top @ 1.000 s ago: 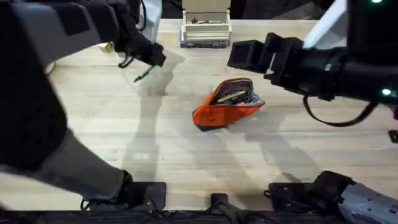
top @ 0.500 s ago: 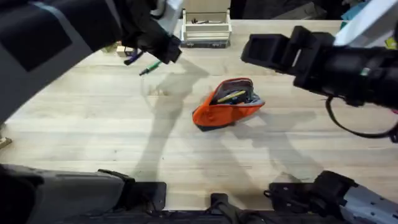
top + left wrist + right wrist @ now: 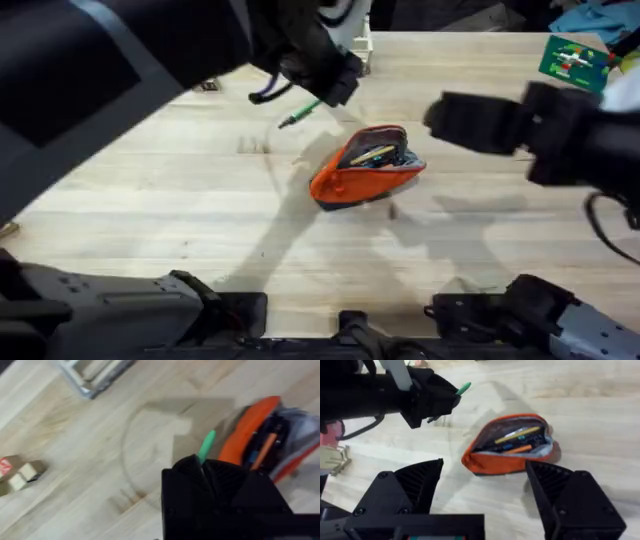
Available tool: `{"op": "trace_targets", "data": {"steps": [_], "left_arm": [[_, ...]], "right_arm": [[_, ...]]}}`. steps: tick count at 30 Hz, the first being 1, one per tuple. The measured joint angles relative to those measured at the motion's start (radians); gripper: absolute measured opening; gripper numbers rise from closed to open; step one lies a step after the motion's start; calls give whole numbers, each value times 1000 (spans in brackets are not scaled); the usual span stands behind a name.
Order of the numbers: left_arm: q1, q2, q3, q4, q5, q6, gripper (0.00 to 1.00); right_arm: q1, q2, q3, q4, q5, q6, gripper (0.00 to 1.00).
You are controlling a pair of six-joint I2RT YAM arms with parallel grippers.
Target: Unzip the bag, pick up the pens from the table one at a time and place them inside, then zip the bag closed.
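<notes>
The left tool (image 3: 325, 88) was clamped on the green pen (image 3: 298, 113), carried in the air just beside the bag (image 3: 365, 165) — the pen's free end slanting down toward the tabletop (image 3: 180, 210). The bag lay near the middle of the tabletop, unzipped, with pens showing inside. The right tool (image 3: 482, 495) hung in the air to the right of the bag, its fingers (image 3: 415, 485) spread wide and empty.

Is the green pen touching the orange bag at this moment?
Apart. In the overhead view the green pen, held by the left pincer, hangs up-left of the bag with bare table between them.
</notes>
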Motion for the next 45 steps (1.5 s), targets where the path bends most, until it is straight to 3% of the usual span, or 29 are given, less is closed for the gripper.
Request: {"op": "trace_targets", "data": {"steps": [12,23,36,45], "left_arm": [[-139,0,0,69,0,-129,41],[-232,10,0,205,47,-152,41],[-241,187,1,290,170,-92,41],[-241,232,3,220,184,8,41]], "right_arm": [[0,-235,0,-178,-12,-40,998],[0,-258,0,-186,-101,-133,997],[0,-258,0,-258,-166,-249,998],[0,-258,0,-258,-169,-252,998]]}}
